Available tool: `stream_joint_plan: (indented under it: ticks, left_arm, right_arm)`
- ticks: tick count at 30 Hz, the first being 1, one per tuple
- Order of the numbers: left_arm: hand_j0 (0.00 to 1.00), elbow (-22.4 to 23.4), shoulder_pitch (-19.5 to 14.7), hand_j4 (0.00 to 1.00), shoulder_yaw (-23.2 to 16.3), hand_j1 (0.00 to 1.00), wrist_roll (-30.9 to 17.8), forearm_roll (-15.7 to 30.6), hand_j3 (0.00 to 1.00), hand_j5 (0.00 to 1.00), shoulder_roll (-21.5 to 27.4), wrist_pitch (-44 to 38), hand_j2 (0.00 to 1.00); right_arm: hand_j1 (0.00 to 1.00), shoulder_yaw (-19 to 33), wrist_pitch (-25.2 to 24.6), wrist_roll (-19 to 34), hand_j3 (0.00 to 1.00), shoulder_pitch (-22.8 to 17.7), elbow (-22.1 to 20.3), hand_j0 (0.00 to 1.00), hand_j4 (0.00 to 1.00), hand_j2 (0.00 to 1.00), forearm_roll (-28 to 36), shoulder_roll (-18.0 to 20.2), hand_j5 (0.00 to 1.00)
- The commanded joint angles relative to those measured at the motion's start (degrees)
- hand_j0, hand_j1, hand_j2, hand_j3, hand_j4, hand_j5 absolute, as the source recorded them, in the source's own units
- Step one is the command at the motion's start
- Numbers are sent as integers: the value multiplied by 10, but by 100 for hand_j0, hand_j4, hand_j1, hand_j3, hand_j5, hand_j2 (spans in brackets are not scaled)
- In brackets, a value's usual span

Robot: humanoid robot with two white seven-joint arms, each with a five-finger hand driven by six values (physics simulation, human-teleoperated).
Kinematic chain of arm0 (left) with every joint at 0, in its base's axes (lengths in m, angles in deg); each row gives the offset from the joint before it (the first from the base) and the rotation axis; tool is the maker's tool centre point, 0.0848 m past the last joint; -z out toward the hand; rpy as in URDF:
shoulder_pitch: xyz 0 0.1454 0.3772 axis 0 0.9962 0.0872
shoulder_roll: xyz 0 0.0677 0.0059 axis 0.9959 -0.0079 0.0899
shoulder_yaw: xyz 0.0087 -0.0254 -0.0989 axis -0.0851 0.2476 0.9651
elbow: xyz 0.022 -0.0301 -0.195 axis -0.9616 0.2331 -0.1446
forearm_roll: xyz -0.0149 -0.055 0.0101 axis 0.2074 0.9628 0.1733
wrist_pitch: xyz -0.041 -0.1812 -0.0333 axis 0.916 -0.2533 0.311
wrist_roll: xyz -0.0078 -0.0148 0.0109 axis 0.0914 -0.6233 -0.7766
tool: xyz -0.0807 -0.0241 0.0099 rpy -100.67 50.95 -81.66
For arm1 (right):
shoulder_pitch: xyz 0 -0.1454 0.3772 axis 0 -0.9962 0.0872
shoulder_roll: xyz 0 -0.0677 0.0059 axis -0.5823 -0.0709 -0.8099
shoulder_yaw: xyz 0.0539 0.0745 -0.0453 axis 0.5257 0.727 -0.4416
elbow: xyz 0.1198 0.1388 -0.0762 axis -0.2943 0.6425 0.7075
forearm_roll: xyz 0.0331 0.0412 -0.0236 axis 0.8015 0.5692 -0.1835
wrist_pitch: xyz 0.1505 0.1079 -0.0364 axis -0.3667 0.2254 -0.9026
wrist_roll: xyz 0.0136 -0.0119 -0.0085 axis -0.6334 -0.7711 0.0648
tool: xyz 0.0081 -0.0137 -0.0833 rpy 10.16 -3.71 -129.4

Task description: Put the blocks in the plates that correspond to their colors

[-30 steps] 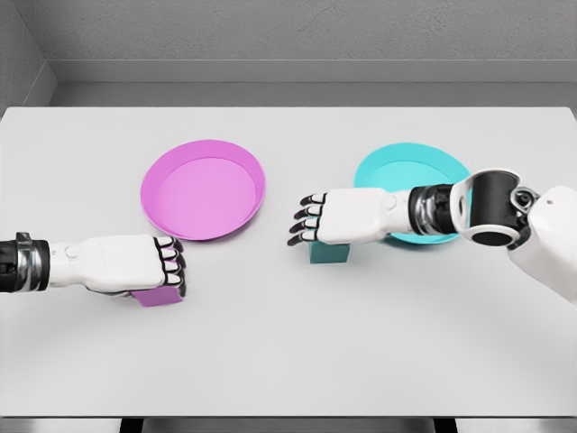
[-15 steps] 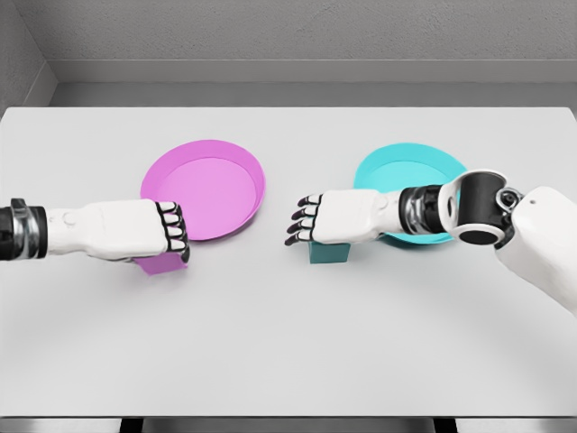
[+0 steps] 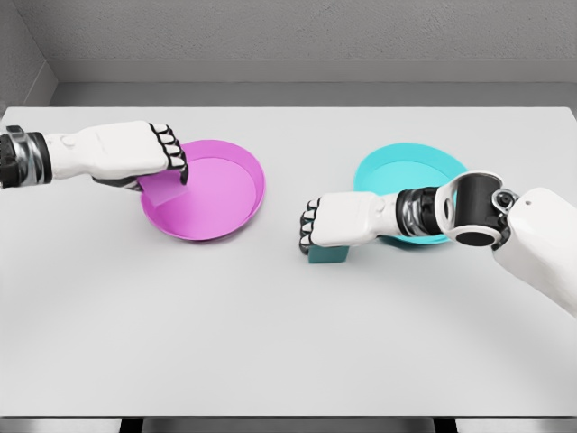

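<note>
My left hand (image 3: 158,162) is shut on the pink block (image 3: 160,191) and holds it over the left rim of the pink plate (image 3: 221,194). The block hangs just under the curled fingers, partly hidden by them. My right hand (image 3: 315,233) has its fingers curled down over the teal block (image 3: 328,254), which stands on the table just left of the teal plate (image 3: 410,171). Much of that block is covered by the palm. The right forearm crosses the teal plate's near rim.
The grey table (image 3: 270,334) stretches wide in front of both plates. Its far edge stands a little away from a grey wall (image 3: 297,36) behind the plates.
My left hand has lifted the pink block off the table and carried it up to the pink plate's left rim. The right hand's fingers have curled down onto the teal block.
</note>
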Motion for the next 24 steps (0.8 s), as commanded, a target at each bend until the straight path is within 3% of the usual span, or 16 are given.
stream_joint_plan:
  ticks: [1, 5, 7, 10, 17, 19, 24]
  left_arm:
    - [49, 48, 0, 49, 0, 49, -1, 2, 49, 49, -37, -1, 49]
    - [49, 59, 0, 49, -5, 49, -5, -19, 49, 49, -75, -1, 49]
    - [49, 90, 1, 49, -6, 49, -5, -29, 49, 49, -100, -1, 49]
    - [52, 98, 0, 52, -9, 52, -5, -31, 52, 52, -106, -1, 52]
    - [89, 99, 1, 89, -9, 89, -5, -26, 89, 89, -106, -1, 89]
    - [96, 111, 0, 96, -9, 96, -4, -26, 96, 96, -108, -1, 96]
    - [97, 125, 0, 97, -9, 97, -4, -26, 97, 97, -110, -1, 97]
  right_arm:
    - [54, -1, -1, 0, 54, 0, 0, 54, 54, 54, 4, -1, 54]
    - [54, 0, -1, 0, 54, 1, 1, 54, 54, 54, 4, -1, 54]
    - [52, 0, -1, 0, 52, 4, 1, 52, 52, 52, 5, -1, 52]
    - [52, 8, -1, 0, 52, 13, 12, 52, 52, 52, 14, -1, 52]
    - [52, 73, -1, 0, 52, 18, 38, 52, 52, 52, 21, 0, 52]
    - [52, 94, -1, 0, 52, 27, 59, 52, 52, 52, 53, 4, 52]
    - [52, 163, -1, 0, 52, 28, 128, 52, 52, 52, 65, 8, 52]
